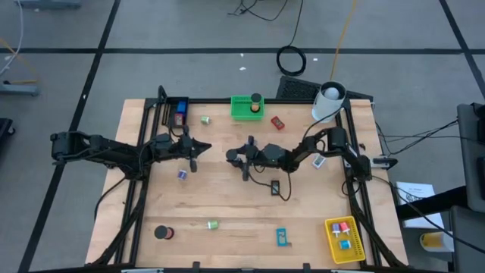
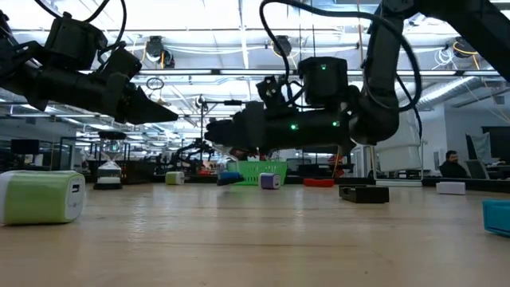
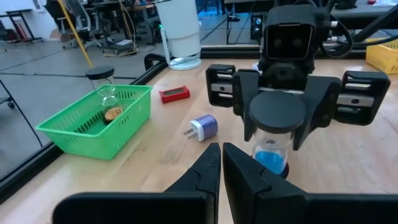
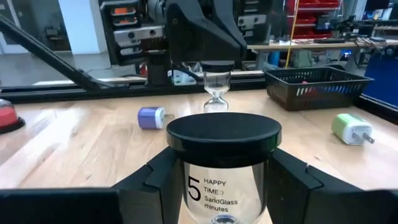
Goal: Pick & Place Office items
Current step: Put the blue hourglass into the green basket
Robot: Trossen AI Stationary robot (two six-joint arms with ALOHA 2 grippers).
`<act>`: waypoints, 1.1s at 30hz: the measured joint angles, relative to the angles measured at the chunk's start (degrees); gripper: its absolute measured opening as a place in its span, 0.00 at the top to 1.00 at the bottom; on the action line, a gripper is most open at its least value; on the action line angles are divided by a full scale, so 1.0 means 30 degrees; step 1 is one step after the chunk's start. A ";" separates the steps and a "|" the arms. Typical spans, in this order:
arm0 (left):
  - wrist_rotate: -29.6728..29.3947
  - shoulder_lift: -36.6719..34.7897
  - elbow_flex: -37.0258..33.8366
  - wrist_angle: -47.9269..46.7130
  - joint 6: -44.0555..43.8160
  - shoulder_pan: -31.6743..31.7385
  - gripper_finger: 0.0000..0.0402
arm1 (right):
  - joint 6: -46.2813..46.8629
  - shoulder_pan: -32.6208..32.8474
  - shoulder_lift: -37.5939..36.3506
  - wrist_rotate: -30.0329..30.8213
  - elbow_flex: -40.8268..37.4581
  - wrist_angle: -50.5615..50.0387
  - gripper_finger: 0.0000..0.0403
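Black-capped and clear, a five-minute sandglass [image 4: 216, 174] with blue sand sits clamped in the right claw [image 1: 244, 158] above the middle of the wooden counter [image 1: 227, 205]. The left claw [image 3: 221, 163] faces it from just beside, fingers pressed together on nothing. A purple charger plug [image 3: 203, 127] lies near them on the counter; another sandglass [image 3: 104, 93] stands in the green basket [image 3: 93, 127] at the far edge.

You can see a green basket [image 1: 245, 108] at the far edge of the wooden worktop [image 1: 227, 205]. A yellow bin [image 1: 345, 238] sits at one near corner. A big white cylinder [image 1: 328, 102] stands at a far corner.
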 joint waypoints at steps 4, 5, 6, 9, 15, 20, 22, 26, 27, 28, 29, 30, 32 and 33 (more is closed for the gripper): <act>0.0029 0.0000 0.0000 -0.0038 -0.0742 0.0000 0.94 | 0.0297 -0.0029 -0.0005 0.0035 0.0049 -0.0486 0.59; 0.0032 0.0000 0.0000 -0.0059 -0.0744 -0.0007 0.94 | 0.0429 -0.0029 -0.0005 0.0029 0.0049 -0.0726 0.56; 0.0036 0.0000 0.0000 -0.0060 -0.0732 -0.0001 0.94 | 0.0614 -0.0029 -0.0005 0.0043 0.0049 -0.0819 0.53; 0.0011 0.0000 0.0000 -0.0089 -0.0729 0.0000 0.94 | 0.0884 -0.0044 -0.0026 0.0095 0.0054 -0.0920 0.45; 0.0007 0.0000 0.0000 -0.0089 -0.0719 0.0000 0.94 | 0.0930 -0.0042 -0.0012 0.0199 0.0049 -0.1274 0.42; 0.0015 0.0000 0.0000 -0.0138 -0.0715 0.0000 0.94 | 0.0616 -0.0029 -0.0728 0.1279 0.0034 -0.3015 0.39; 0.0015 0.0000 0.0000 -0.0253 -0.0716 0.0000 0.94 | 0.0564 -0.0026 -0.1466 0.1710 0.0034 -0.4399 0.36; 0.0022 0.0000 0.0000 -0.0373 -0.1285 0.0000 0.94 | 0.0581 -0.0007 -0.3362 0.1741 0.0034 -0.7488 0.27; 0.0022 0.0000 0.0000 -0.0373 -0.1444 0.0000 0.94 | 0.0575 -0.0007 -0.3931 0.1749 0.0034 -0.8264 0.25; 0.0029 0.0000 0.0000 -0.0373 -0.1572 0.0000 0.94 | 0.0581 -0.0007 -0.4551 0.1741 0.0034 -0.9162 0.23; 0.0032 0.0000 0.0000 -0.0366 -0.1612 0.0000 0.94 | 0.0578 -0.0007 -0.5188 0.1745 0.0034 -1.0069 0.21; 0.0029 0.0000 0.0000 -0.0366 -0.1641 0.0000 0.94 | 0.0568 -0.0007 -0.5745 0.1748 0.0034 -1.0851 0.19; 0.0033 0.0000 0.0000 -0.0358 -0.1691 0.0000 0.94 | 0.0578 -0.0007 -0.6782 0.1749 0.0034 -1.2388 0.16; 0.0030 0.0000 0.0000 -0.0358 -0.1691 0.0000 0.94 | 0.0578 0.0026 -0.7278 0.1745 0.0034 -1.3156 0.15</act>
